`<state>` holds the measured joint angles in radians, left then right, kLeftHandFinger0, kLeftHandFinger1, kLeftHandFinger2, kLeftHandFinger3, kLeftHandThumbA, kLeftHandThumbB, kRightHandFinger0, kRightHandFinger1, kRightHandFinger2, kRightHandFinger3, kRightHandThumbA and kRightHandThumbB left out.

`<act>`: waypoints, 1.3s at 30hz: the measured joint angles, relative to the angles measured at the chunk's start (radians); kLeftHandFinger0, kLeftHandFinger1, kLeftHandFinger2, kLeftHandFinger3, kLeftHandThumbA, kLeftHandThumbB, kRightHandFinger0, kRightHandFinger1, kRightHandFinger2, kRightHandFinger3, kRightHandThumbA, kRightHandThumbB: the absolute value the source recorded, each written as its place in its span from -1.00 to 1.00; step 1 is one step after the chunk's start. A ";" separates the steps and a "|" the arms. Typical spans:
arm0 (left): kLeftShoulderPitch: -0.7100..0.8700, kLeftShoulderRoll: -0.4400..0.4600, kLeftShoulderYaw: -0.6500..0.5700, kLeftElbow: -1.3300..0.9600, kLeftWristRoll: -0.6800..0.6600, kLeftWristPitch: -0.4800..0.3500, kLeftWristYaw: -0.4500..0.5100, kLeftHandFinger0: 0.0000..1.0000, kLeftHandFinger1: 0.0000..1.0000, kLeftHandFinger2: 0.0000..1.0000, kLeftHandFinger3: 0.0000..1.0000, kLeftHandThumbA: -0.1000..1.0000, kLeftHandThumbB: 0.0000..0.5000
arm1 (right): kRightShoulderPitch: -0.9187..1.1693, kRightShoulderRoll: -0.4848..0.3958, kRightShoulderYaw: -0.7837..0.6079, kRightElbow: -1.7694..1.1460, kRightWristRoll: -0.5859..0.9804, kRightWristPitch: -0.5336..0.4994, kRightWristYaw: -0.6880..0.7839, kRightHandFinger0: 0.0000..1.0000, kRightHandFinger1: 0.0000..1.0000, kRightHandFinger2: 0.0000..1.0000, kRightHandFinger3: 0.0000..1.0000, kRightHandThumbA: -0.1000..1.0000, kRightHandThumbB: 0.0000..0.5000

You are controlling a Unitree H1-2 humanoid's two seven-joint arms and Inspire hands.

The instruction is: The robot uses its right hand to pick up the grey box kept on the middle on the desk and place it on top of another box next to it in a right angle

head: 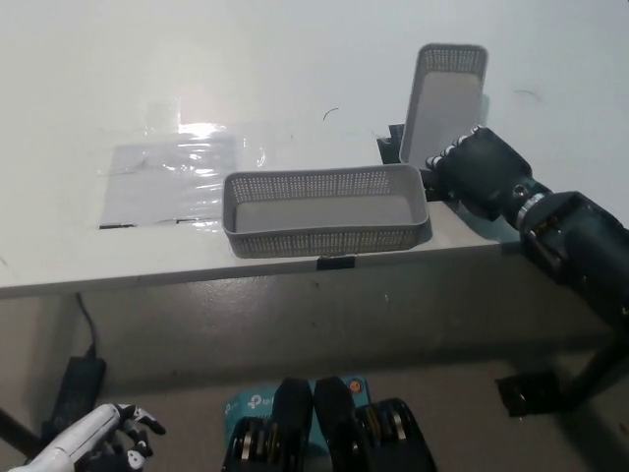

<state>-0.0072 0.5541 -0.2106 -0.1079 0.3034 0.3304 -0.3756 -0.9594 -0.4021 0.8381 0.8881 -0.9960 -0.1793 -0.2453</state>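
Held box: a grey perforated plastic rectangular box (447, 98) sits at the right side of the white desk (295, 59), raised at its near end, so that its open inside faces the camera.
Held box axis: its long axis runs from the near end, at the hand, up and slightly to the right, away from the robot; the far short end is the highest part in the picture.
Second box: a longer grey perforated plastic box (327, 210) lies flat near the desk's front edge, open side up, its long axis running left to right along that edge.
Relation: the two long axes stand roughly crosswise; the held box's near end is just beside the flat box's right end, and I cannot tell whether they touch.
Right hand: the black right hand (479, 172) is clamped on the near end of the raised box, pale fingertips showing over its lower rim.
Left hand: the white left hand (108, 438) rests low at the bottom left, below the desk, fingers loosely apart and holding nothing.
Desk surface: a clear crinkled plastic sheet (172, 177) lies to the left of the flat box.
Writing: a teal carton (244, 405) on the floor shows a white logo, too small to read with certainty.
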 measured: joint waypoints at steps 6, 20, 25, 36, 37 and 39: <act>0.007 0.000 0.000 -0.001 0.000 0.000 0.000 -0.32 -0.24 0.02 0.26 -0.44 0.33 | 0.048 0.011 -0.107 -0.015 0.044 -0.053 -0.026 -1.00 -0.89 -0.32 -0.82 -1.00 -0.26; 0.038 0.000 0.008 -0.009 0.000 -0.004 0.000 -0.35 -0.27 -0.03 0.22 -0.49 0.30 | 0.065 0.008 -0.243 -0.089 0.087 -0.085 -0.015 -1.00 -0.83 -0.19 -0.66 -1.00 0.04; 0.044 -0.001 0.018 -0.007 -0.001 -0.005 0.000 -0.32 -0.24 0.00 0.23 -0.51 0.30 | 0.064 -0.026 -0.267 -0.116 0.083 -0.086 -0.013 -1.00 -0.87 -0.26 -0.74 -1.00 -0.06; 0.053 -0.002 0.028 -0.002 -0.001 -0.008 0.001 -0.42 -0.32 -0.09 0.12 -0.52 0.32 | 0.053 -0.082 -0.345 -0.248 0.092 -0.076 0.035 -1.00 -0.57 0.12 -0.33 -1.00 -0.11; 0.053 -0.004 0.029 0.001 -0.001 -0.010 0.001 -0.39 -0.29 -0.06 0.12 -0.50 0.31 | 0.051 -0.081 -0.354 -0.273 0.099 -0.074 0.050 -1.00 -0.60 0.09 -0.31 -1.00 -0.19; 0.053 -0.004 0.029 0.004 -0.001 -0.010 0.001 -0.37 -0.27 -0.03 0.14 -0.51 0.29 | 0.051 -0.075 -0.368 -0.333 0.113 -0.074 0.074 -1.00 -0.63 0.06 -0.30 -1.00 -0.19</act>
<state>0.0460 0.5498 -0.1817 -0.1040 0.3028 0.3203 -0.3750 -0.9083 -0.4768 0.4697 0.5553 -0.8832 -0.2534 -0.1713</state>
